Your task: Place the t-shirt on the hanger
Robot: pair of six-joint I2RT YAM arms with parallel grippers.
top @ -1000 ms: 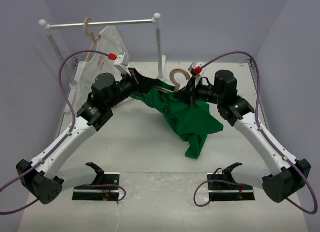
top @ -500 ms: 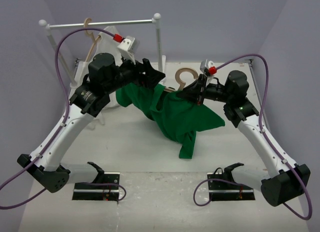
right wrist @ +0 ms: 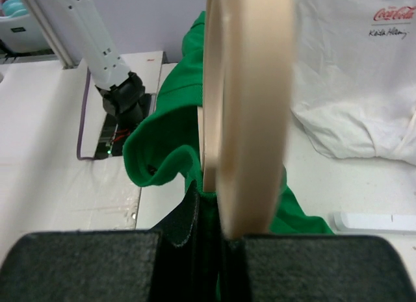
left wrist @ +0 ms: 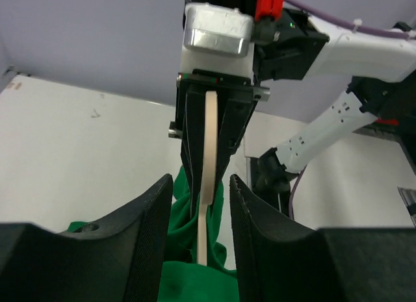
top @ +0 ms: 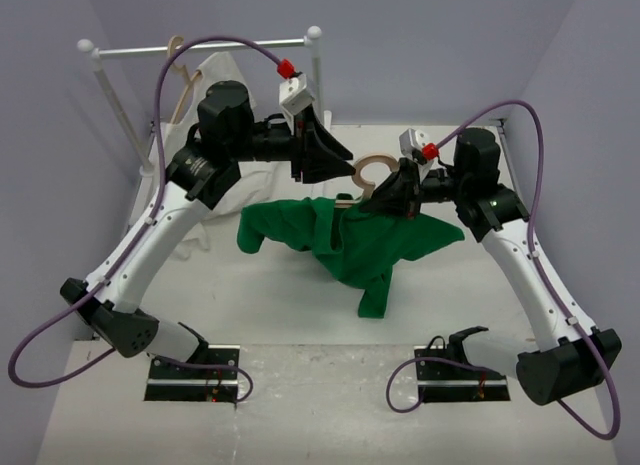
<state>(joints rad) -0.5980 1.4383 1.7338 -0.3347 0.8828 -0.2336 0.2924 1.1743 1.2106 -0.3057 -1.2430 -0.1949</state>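
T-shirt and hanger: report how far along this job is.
Done: the t-shirt drapes from the hanger, whose hook pokes out above the cloth. In hand: the right claw grips the hanger; the left claw is open beside it. Left: whether both shoulders are seated cannot be told; the cloth looks bunched.

Soft, even, bright light from above. The bright green cloth t-shirt [top: 370, 247] casts only a faint shadow on the white table [top: 300, 315] beneath it. In front of that shirt, the light tan wooden hanger [right wrist: 253, 107] looms blurred in the right wrist view
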